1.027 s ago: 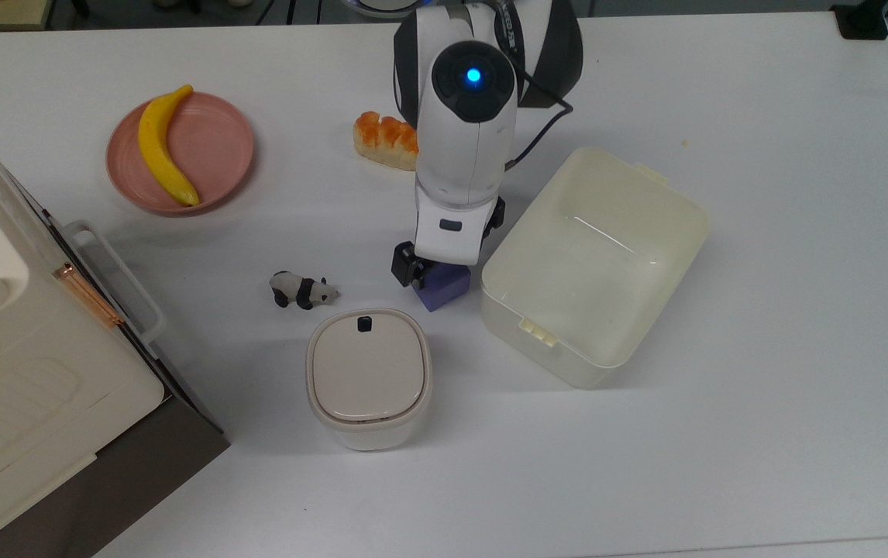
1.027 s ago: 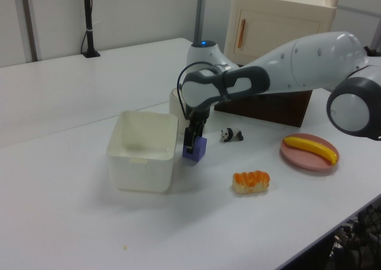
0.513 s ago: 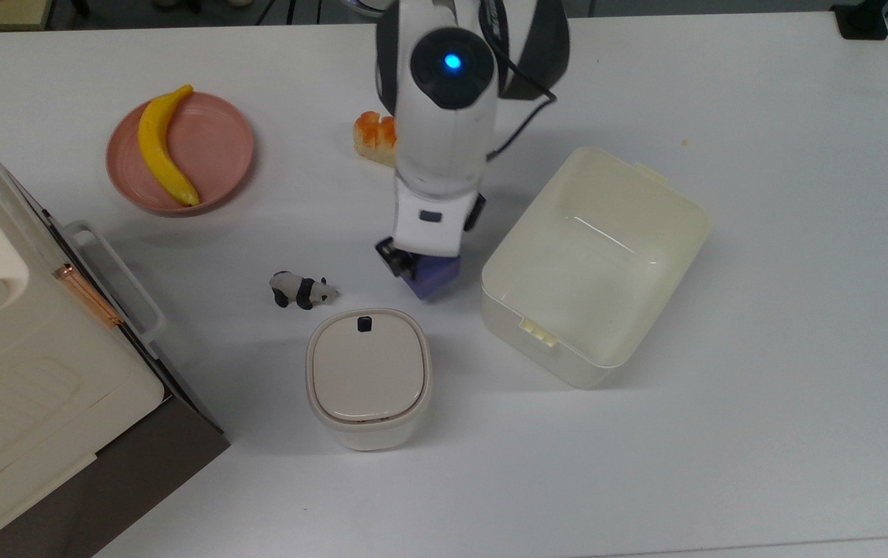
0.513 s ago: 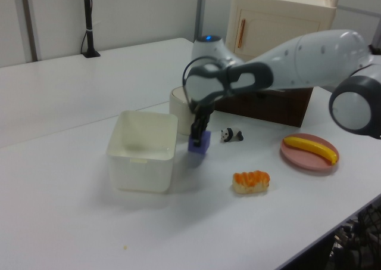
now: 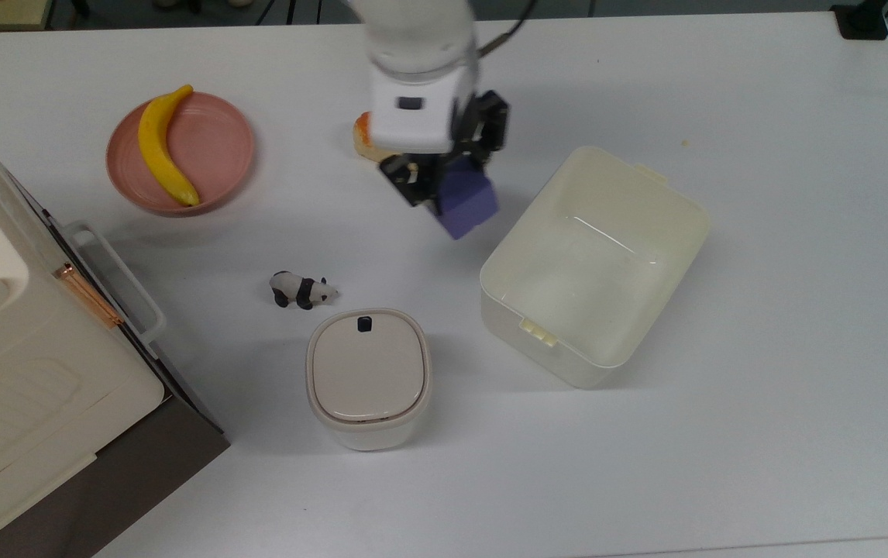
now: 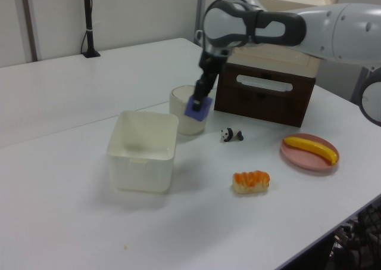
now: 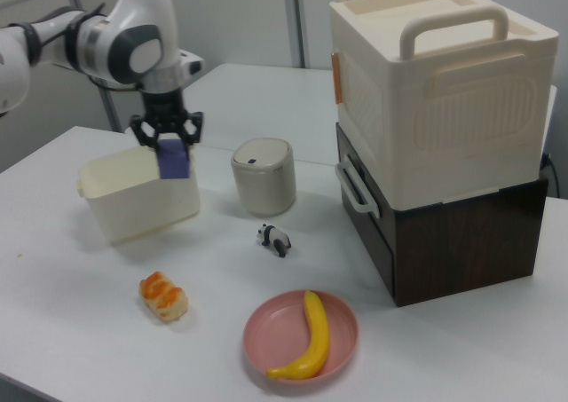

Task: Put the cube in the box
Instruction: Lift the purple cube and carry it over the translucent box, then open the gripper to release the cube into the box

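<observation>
The claw (image 5: 450,174) pinches the cube (image 5: 467,203) between its fingers, holding it in the air clear of the surface (image 5: 762,232), just beside the box (image 5: 672,256). The box sits open toward the surface's middle, near the lidded container (image 5: 368,378).

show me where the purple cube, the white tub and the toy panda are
cube (image 5: 467,203), top view, its upper face below the tool.
tub (image 5: 645,180), top view, its far rim.
toy panda (image 5: 302,290), top view, its body.

Banana (image 5: 163,147) on pink plate (image 5: 215,147); bread roll (image 7: 163,296); panda figurine (image 5: 301,290); lidded container (image 5: 368,379); cream appliance (image 7: 435,91) on dark base (image 7: 453,242).
</observation>
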`<action>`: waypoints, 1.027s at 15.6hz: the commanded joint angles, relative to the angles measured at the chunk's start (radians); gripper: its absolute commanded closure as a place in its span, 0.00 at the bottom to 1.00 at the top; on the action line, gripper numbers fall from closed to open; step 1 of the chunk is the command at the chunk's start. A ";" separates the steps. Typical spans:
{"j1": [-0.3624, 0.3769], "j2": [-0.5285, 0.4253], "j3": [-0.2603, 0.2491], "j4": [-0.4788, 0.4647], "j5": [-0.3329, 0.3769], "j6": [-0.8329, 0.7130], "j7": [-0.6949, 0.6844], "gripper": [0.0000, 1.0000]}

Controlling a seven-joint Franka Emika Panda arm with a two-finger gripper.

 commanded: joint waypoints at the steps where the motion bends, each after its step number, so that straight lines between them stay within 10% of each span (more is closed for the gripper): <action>1: 0.108 0.059 -0.013 0.077 0.015 -0.006 0.176 0.73; 4: 0.165 0.095 -0.013 0.090 0.007 0.066 0.258 0.55; 6: 0.188 0.130 -0.012 0.090 -0.001 0.093 0.296 0.00; 16: 0.144 0.064 -0.009 0.071 -0.120 -0.022 0.526 0.00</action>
